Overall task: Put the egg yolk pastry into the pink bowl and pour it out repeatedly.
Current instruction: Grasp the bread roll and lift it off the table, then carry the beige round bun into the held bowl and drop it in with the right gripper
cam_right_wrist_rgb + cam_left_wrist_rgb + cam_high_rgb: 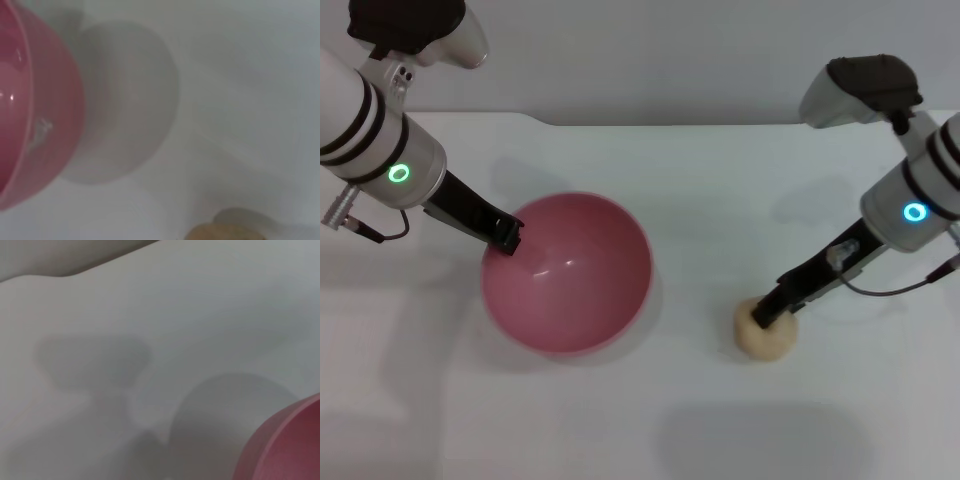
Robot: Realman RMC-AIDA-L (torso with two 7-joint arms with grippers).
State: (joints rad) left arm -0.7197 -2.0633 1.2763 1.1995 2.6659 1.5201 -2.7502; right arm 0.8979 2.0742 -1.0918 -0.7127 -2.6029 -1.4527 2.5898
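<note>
The pink bowl (582, 272) is at the table's middle left, its inside bare. My left gripper (506, 238) is shut on the bowl's left rim. The bowl's pink wall also shows in the left wrist view (287, 442) and the right wrist view (45, 105), with a broad shadow on the table beside it. The egg yolk pastry (768, 336), a small pale tan ball, lies on the table to the right of the bowl, and its edge shows in the right wrist view (227, 231). My right gripper (764, 316) is down on the pastry's top right.
The white table (700, 190) spreads around both things and ends at a grey wall behind. A cable hangs from each forearm near the wrist.
</note>
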